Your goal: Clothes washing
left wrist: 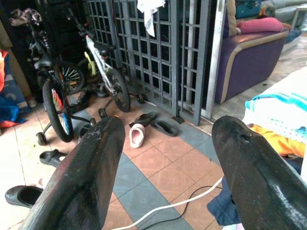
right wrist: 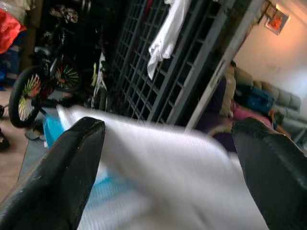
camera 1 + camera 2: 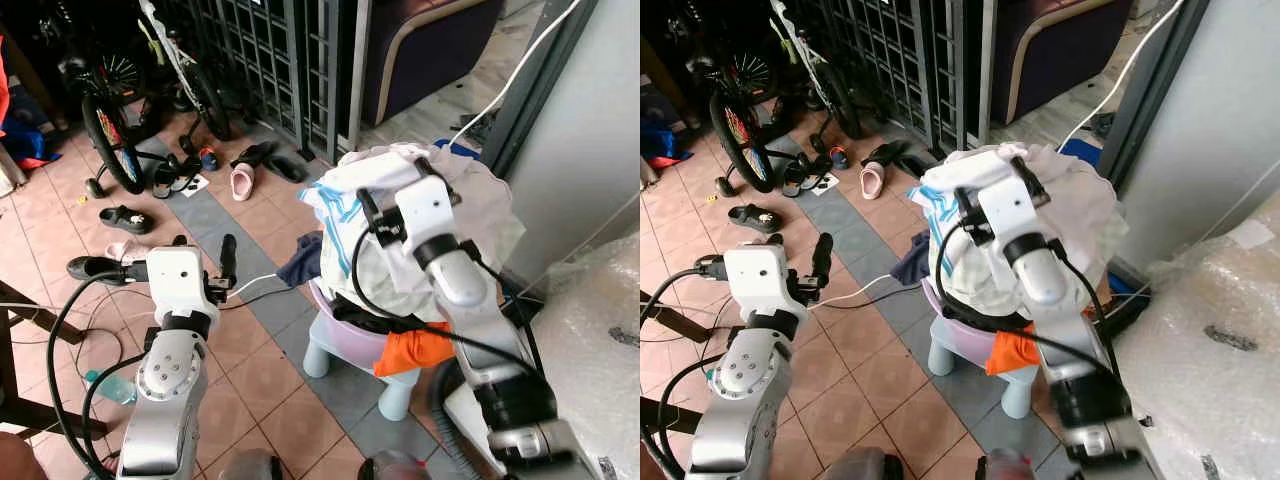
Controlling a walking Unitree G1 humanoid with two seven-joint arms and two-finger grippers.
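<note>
Right pincer (image 2: 168, 143): fingers spread apart, held just above the heap of clothes (image 3: 470, 215), judged poised for a grab.
Left pincer (image 1: 168, 158): fingers apart, nothing between them; held off to the side over the tiled floor (image 3: 260, 380), well clear of the heap.
Clothes: piled in a pink basin (image 3: 350, 335) on a pale stool (image 3: 395, 395), directly under the right pincer; a white shirt lies topmost, so it is reached first.
Cable (image 3: 260, 285): seen on the floor beyond the left pincer.

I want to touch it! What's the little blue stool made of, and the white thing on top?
The stool looks like smooth, slightly shiny moulded plastic. The white garment is soft cloth: it drapes and wrinkles over the laundry pile. The right claw hovers open above it.
</note>
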